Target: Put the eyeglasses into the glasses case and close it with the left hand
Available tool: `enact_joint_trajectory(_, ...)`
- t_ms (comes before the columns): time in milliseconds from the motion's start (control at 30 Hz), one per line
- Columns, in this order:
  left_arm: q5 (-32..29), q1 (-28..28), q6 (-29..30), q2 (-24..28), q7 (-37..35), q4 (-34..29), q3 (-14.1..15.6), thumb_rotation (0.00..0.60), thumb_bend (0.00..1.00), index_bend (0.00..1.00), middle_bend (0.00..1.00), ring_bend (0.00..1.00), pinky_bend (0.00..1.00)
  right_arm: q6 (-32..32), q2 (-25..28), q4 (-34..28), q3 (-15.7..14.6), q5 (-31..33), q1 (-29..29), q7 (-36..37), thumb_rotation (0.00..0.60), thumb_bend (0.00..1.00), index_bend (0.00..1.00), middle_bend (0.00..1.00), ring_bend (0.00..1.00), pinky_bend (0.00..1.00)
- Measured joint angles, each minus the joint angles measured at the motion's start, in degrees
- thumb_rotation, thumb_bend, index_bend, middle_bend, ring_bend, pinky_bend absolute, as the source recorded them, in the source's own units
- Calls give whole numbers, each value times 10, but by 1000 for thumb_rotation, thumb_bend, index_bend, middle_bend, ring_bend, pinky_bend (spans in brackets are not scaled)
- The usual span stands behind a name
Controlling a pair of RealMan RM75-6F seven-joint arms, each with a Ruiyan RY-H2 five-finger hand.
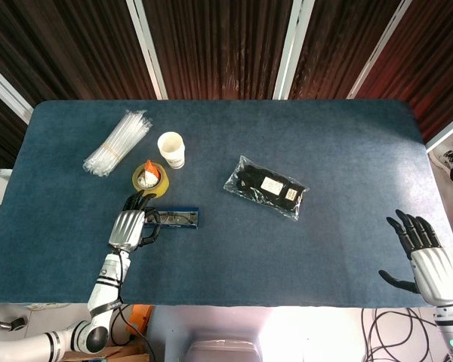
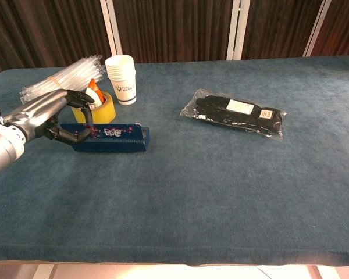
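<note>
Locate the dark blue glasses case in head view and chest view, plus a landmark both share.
Head view: the dark blue rectangular glasses case lies left of centre, its left end at the left hand.
Chest view: it sits at the left, the hand gripping its left end.
Shared landmark: the yellow tape roll just behind the case.

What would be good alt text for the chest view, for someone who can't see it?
The robot's left hand grips one end of a blue glasses case on a blue-covered table. Behind the case are a yellow tape roll, a stack of paper cups and a bundle of clear straws; a bagged pair of black gloves lies to the right.
</note>
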Motion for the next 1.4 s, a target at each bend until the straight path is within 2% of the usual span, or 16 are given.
enact_joint_trajectory(467,-39,-26,-33,-29,9,51,-27,600,532,666,155,29,84,3,2,1,1,0,-2,4,600,278,0,0,0,0)
enact_joint_trajectory(733,-52,-39,-42,-45,9,81,-40,600,507,613,156,37,85,3,2,1,0,-1,-2,4,600,278,0,0,0,0)
enact_joint_trajectory(833,-62,-45,-51,-50,11,94,-45,600,502,537,155,37,85,4,3,1,0,-2,-2,7,600,278,0,0,0,0)
enact_joint_trajectory(933,-73,-50,-58,-55,19,106,-47,600,501,365,149,37,84,5,4,2,0,-3,-3,10,600,278,0,0,0,0)
enact_joint_trajectory(1133,-82,-57,-61,-66,32,120,-49,600,459,118,116,32,82,12,5,3,-1,-8,-5,13,600,278,0,0,0,0)
enact_joint_trajectory(1233,-80,-58,-54,-70,35,126,-49,600,438,77,99,26,82,17,4,4,-3,-15,-7,14,600,278,0,0,0,0)
enact_joint_trajectory(1400,-60,-53,-30,-66,30,114,-45,600,427,70,72,14,83,17,3,7,-4,-15,-7,12,600,278,0,0,0,0)
